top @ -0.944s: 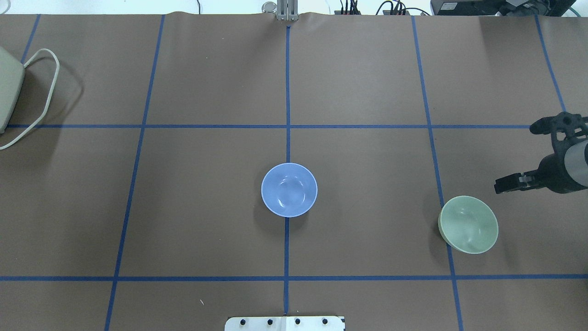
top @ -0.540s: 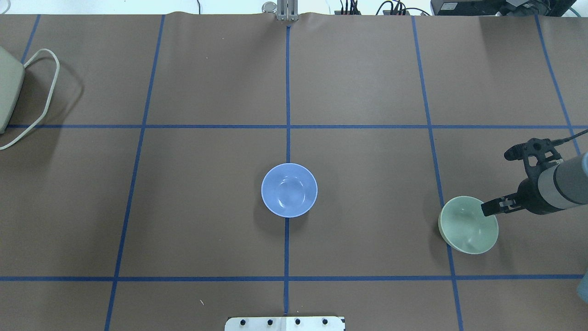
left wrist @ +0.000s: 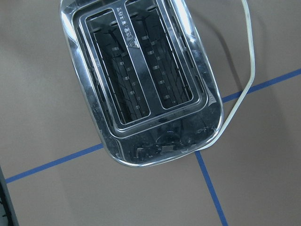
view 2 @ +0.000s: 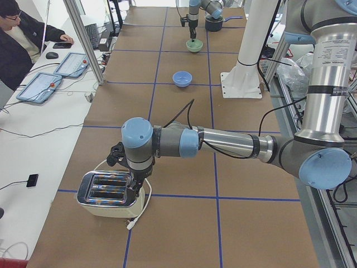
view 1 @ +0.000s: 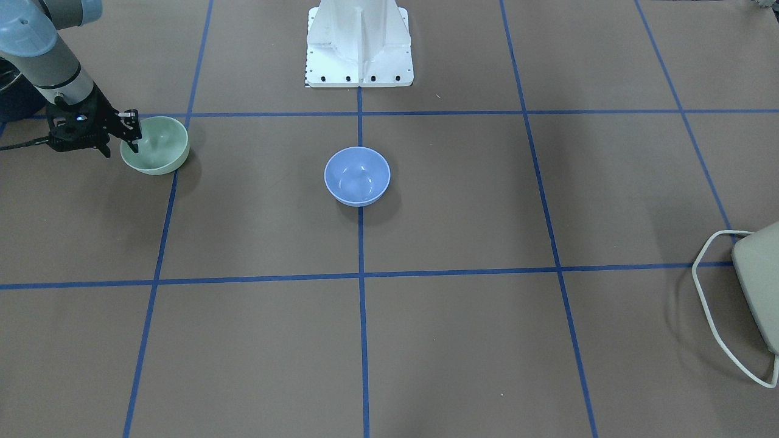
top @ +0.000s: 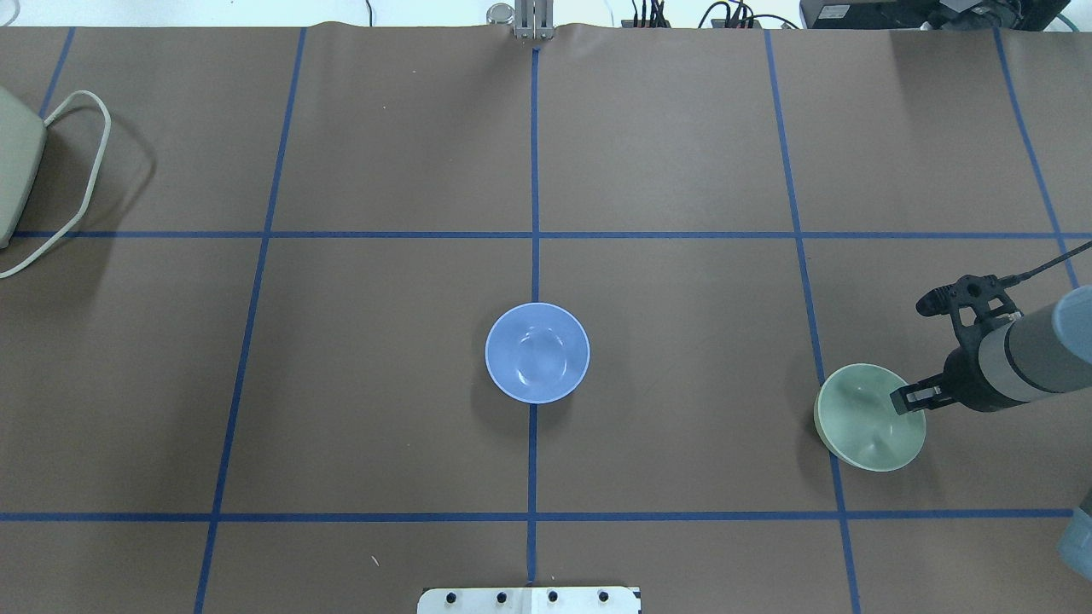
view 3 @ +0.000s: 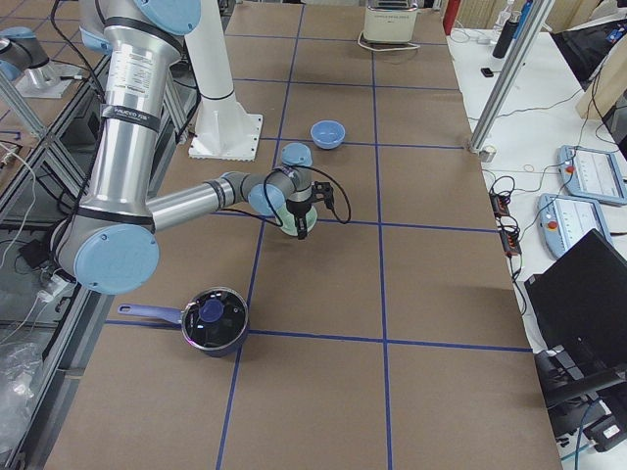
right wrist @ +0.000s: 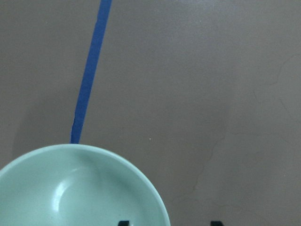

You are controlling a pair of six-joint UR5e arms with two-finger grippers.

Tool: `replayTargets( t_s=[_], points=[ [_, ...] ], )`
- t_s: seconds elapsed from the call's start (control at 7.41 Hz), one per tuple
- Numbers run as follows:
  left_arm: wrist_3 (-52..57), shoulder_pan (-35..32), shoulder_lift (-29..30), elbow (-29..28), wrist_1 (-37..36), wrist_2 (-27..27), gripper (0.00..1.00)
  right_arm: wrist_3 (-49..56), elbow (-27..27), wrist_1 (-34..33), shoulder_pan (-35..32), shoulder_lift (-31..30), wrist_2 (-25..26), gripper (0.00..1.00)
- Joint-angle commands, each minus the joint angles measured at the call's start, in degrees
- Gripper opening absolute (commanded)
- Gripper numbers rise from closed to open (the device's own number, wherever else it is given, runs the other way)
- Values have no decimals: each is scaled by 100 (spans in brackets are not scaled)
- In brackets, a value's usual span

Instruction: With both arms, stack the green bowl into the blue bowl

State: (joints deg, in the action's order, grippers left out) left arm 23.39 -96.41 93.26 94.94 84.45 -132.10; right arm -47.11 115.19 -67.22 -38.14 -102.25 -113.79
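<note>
The green bowl (top: 862,426) is seen upright on the bench (top: 384,384), well to the right of the blue bowl (top: 537,352), which is set at the middle on a blue tape line (top: 534,170). The right fingers (top: 904,398) are spread across the green bowl's right rim, one apparently inside and one outside, not clenched. The left fingers (view 2: 135,187) are held over a toaster (view 2: 109,192) at the far left; whether they are parted cannot be told.
</note>
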Motion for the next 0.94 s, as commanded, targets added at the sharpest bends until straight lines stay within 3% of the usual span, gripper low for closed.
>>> replayTargets(
  t_s=[0.0,0.13,0.54,0.81],
  points=[
    [-9,0,-10,7,1,0,98,0,-31,24,61,-6,-3,7],
    [-27,0,-10,7,1,0,98,0,-40,24,70,-6,-2,0],
    [-27,0,-88,15,1,-9,98,35,169,68,9,12,-133,0],
    [-27,-9,-124,24,2,-9,98,-8,337,60,-472,369,-677,0]
  ],
)
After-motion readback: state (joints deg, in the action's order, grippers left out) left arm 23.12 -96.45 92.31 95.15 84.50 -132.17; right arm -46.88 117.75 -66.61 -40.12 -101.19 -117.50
